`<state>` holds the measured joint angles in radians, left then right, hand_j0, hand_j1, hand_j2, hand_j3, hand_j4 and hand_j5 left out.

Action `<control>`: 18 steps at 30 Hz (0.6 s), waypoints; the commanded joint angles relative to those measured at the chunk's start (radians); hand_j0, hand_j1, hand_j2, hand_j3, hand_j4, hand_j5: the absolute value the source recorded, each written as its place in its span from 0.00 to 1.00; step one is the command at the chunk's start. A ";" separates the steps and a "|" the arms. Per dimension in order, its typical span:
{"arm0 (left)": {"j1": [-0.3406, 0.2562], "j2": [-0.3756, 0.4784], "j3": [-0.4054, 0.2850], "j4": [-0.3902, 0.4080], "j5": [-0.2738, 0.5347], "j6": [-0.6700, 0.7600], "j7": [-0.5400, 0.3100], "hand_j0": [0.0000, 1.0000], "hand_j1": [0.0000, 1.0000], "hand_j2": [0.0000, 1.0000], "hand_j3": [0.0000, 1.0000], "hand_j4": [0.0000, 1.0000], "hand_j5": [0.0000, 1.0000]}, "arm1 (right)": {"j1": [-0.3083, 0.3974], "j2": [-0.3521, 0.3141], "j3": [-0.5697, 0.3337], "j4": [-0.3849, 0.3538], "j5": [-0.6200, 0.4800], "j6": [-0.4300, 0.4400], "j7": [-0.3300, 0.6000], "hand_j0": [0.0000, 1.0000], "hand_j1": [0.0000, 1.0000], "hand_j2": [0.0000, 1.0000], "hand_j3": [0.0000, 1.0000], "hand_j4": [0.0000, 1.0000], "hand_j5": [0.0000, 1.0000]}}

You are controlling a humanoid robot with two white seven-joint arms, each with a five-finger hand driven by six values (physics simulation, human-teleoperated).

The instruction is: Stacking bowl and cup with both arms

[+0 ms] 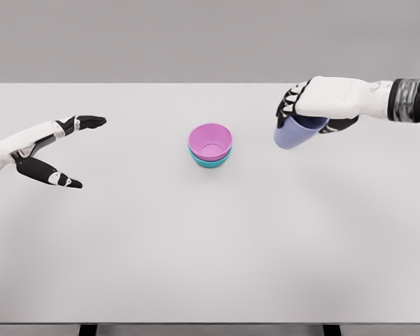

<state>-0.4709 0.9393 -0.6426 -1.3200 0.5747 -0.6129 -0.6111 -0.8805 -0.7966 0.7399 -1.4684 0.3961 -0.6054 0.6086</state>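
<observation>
Tabletop (210, 266): white, flat, fills most of my head view; its near edge runs along the bottom of the picture, with 2 dark leg tops showing just under it.
Left hand (59, 150): my left arm enters from the left edge, about mid-height. Fingers spread, thumb apart from the rest, holding nothing. It hangs over the left part of the tabletop, well apart from the bowls.
Pink bowl (210, 142): upright, mouth up, near the middle of the tabletop. It sits nested in the teal bowl.
Teal bowl (210, 162): only its lower wall and part of its rim show below the pink bowl; it rests on the tabletop.
Right hand (315, 105): my right arm enters from the right edge, upper part of the picture. Fingers curled around the cup from above, gripping it.
Cup (295, 133): lavender-blue, tilted, its lower end pointing down-left. It is held to the right of the 2 bowls, not touching them. I cannot tell whether it touches the tabletop.
</observation>
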 commanded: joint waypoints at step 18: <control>0.006 0.004 0.004 0.002 0.008 0.002 0.000 1.00 1.00 1.00 1.00 1.00 1.00 | -0.043 0.148 0.004 0.011 -0.005 0.004 0.002 0.60 0.60 0.60 0.60 0.60 0.60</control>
<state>-0.4648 0.9418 -0.6403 -1.3182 0.5747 -0.6129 -0.6111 -0.9250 -0.6614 0.7435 -1.4577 0.3961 -0.6049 0.6098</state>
